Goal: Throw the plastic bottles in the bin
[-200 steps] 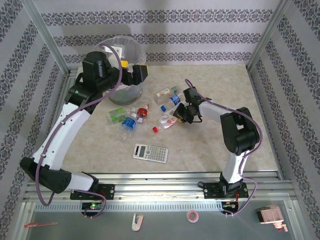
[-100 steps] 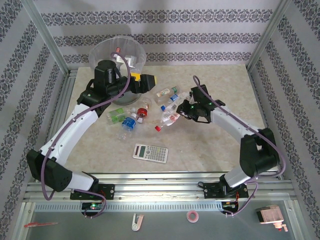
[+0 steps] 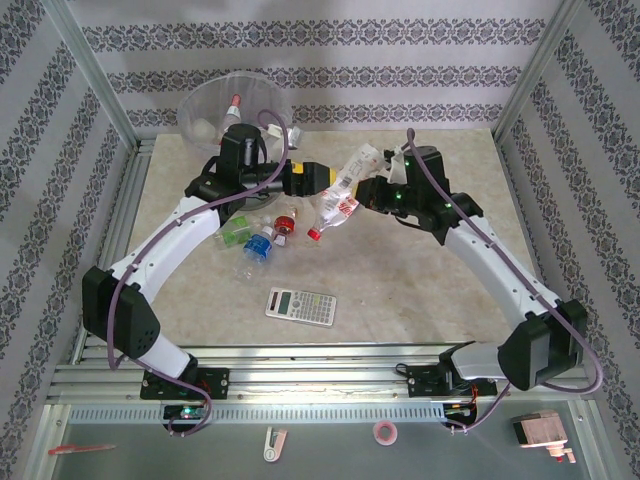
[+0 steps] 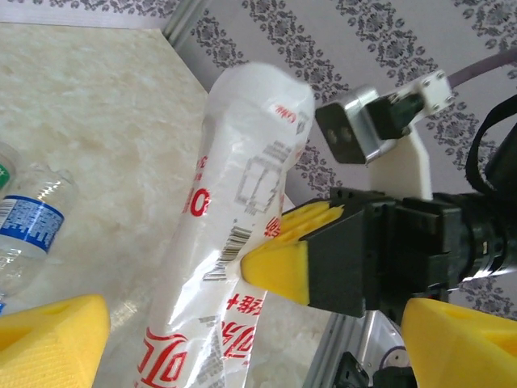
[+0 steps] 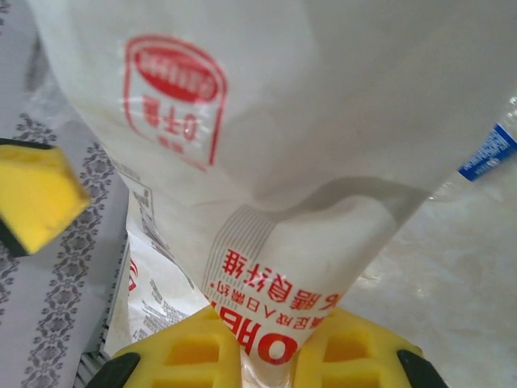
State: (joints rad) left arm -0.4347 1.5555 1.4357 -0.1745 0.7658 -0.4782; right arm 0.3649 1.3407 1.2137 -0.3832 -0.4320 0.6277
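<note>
One crumpled clear plastic bottle with a red-and-white label (image 3: 342,200) is up off the beige marble-look table (image 3: 420,290). The right gripper (image 3: 366,192) has it pinched mid-body, jaws clamped on the label. Its long axis runs diagonally in the top view: red cap (image 3: 313,235) points near-left, base far-right. The left gripper (image 3: 315,178) is just beside it on the left with fingers spread wide. The bottle sits in the gap, and neither pad looks to be touching it. From the left wrist the bottle runs away from the fingers, so closing would squeeze across its width. The round grey translucent bin (image 3: 190,110) is far-left behind the left arm, so left is nearer. Looks like a handover: left should close before right lets go.
</note>
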